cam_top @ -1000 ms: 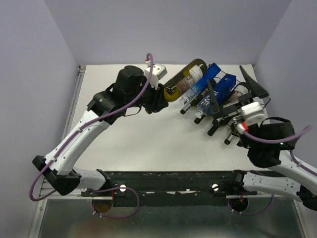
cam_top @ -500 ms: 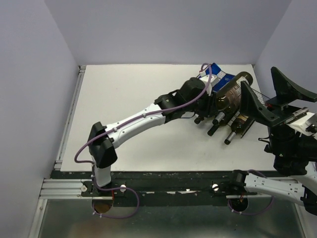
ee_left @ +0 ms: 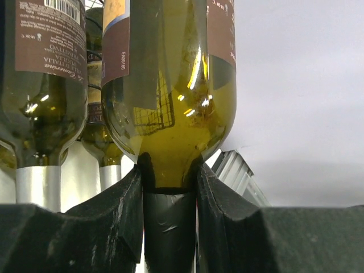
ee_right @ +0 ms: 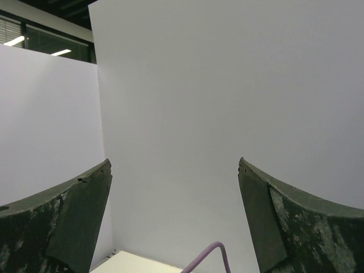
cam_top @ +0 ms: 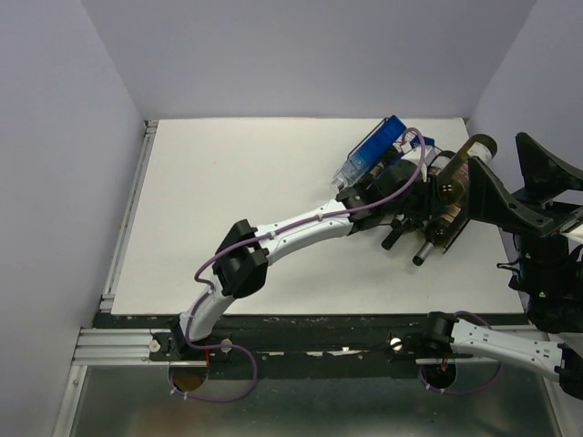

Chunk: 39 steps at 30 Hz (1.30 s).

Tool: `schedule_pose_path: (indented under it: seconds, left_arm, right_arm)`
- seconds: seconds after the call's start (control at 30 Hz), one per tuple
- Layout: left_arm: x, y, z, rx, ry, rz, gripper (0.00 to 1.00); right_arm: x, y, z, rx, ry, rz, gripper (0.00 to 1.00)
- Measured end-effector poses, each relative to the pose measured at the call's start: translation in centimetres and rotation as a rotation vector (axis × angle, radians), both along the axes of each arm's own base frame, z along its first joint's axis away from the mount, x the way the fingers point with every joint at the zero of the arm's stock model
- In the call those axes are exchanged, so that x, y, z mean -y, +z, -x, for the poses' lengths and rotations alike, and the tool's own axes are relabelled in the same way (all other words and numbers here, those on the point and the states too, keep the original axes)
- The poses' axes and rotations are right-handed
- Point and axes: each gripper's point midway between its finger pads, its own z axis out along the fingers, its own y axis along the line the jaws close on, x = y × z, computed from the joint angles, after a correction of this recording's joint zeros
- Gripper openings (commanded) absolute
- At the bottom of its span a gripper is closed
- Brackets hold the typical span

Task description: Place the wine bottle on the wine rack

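While the left gripper [ee_left: 169, 190] is clamped on the dark-capped neck of the green wine bottle [ee_left: 170, 85], the bottle stands out from it in the right part of the top view, among the other bottles [ee_left: 48, 85] lying there beside a blue carton [cam_top: 369, 153]. The wine rack under them cannot be made out clearly. At the right edge, the right gripper [ee_right: 174, 170] is raised with its fingers wide apart, holding nothing and facing the white wall [ee_right: 170, 85].
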Motion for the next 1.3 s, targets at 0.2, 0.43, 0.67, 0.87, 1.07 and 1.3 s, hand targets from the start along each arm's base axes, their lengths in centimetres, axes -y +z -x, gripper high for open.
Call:
schedule_pose_path:
  seconds: [0.2, 0.43, 0.67, 0.87, 1.07, 1.3]
  left_arm:
    - [1.7, -3.2, 0.8, -0.058, 0.034, -0.019, 0.00]
    - [2.7, -5.1, 1.9, -0.124, 0.042, -0.025, 0.00]
    - [3.3, -7.3, 1.8, -0.200, 0.064, -0.022, 0.00]
    - [4.3, -9.4, 1.7, -0.231, 0.060, -0.033, 0.08]
    - [5.0, -9.4, 1.7, -0.264, 0.048, -0.011, 0.37]
    - [5.4, -9.2, 1.4, -0.266, 0.039, 0.013, 0.80]
  right_arm:
    - [1.6, -0.3, 0.3, -0.023, -0.011, -0.029, 0.97]
    - [2.0, -1.2, 0.0, -0.052, -0.018, -0.038, 0.96]
    - [1.7, -1.9, -0.4, -0.082, -0.023, -0.026, 0.96]
    - [1.8, -2.1, -0.5, -0.091, -0.027, -0.027, 0.95]
    - [1.9, -2.5, -0.6, -0.108, -0.032, -0.023, 0.95]
    - [2.0, -2.7, -0.7, -0.117, -0.038, -0.019, 0.95]
